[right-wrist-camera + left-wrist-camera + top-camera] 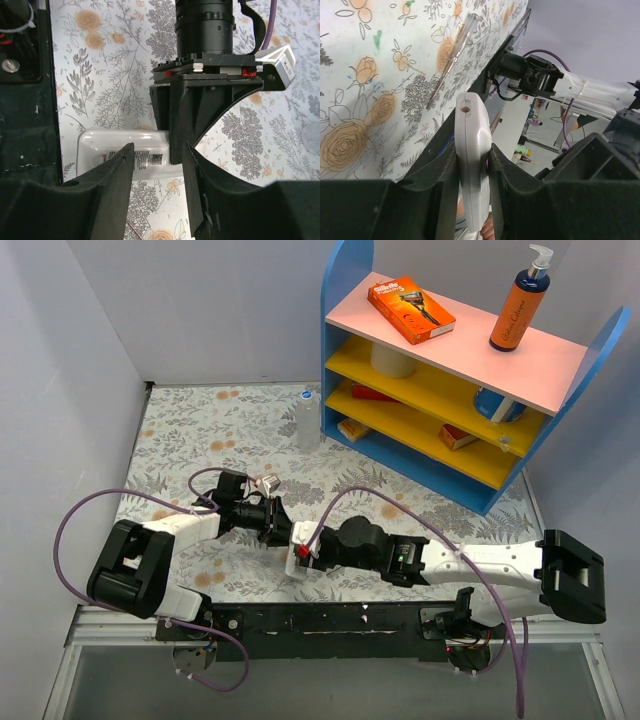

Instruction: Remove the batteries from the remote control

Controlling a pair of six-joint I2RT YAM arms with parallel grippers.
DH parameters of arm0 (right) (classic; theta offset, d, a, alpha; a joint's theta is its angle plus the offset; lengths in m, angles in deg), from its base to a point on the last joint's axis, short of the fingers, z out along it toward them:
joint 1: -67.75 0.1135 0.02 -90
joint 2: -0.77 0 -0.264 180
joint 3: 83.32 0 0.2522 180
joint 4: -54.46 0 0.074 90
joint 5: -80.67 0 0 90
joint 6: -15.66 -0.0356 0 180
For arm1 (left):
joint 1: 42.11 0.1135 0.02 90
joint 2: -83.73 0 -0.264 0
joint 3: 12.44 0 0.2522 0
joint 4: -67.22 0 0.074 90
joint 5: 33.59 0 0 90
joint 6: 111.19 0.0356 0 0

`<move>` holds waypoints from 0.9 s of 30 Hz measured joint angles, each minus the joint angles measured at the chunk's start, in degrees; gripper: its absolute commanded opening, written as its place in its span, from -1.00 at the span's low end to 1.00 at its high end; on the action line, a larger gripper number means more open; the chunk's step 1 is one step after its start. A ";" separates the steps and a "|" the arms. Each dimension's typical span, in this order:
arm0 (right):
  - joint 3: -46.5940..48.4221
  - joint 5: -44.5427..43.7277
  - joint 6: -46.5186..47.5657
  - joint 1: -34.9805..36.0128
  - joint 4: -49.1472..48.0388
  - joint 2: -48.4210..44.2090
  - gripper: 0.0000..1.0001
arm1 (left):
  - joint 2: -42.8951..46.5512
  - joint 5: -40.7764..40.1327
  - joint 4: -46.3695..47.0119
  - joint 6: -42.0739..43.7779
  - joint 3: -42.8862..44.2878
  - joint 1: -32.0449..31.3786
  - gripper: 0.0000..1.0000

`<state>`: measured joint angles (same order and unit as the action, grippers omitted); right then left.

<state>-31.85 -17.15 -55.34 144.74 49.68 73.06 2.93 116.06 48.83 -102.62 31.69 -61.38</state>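
Slim white plastic remote control clamped in left gripper near front edge of floral-print table, right gripper parted over labelled face, seemingly not touching; judged light, stiff, slick: best pinched across body.

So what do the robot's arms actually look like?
The left arm and right arm have white shells and chunky black joints, each with a looping purple cable. The left gripper and right gripper are matte black, with two blocky angular fingers.
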 measured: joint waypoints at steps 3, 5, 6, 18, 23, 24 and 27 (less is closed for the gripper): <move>3.50 5.79 -3.41 -3.58 3.89 0.11 0.03 | 0.02 1.14 0.11 0.24 0.26 0.00 -1.00; 4.66 8.55 -4.92 -5.27 5.60 0.26 0.03 | -0.02 1.97 0.20 0.22 0.26 0.00 -1.00; 5.07 10.38 -5.68 -5.86 6.32 0.52 0.03 | -0.09 2.43 0.31 0.20 0.26 0.00 -1.00; 6.14 19.50 -9.88 -6.47 9.70 4.50 0.03 | -0.55 3.85 0.70 0.85 0.26 0.02 -1.00; 6.14 19.65 -10.38 -6.49 9.70 4.66 0.02 | -0.55 3.82 0.63 0.94 0.26 0.02 -1.00; 6.14 19.65 -10.49 -6.49 9.70 4.66 0.01 | -0.55 3.82 0.61 0.94 0.26 0.02 -1.00; 6.14 19.93 -10.91 -6.58 9.70 4.66 0.01 | -0.55 3.82 0.59 0.96 0.26 0.02 -1.00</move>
<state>-25.71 2.79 -66.25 138.16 59.38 77.72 2.39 119.89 49.42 -101.66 31.95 -61.36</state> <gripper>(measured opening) 0.505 0.246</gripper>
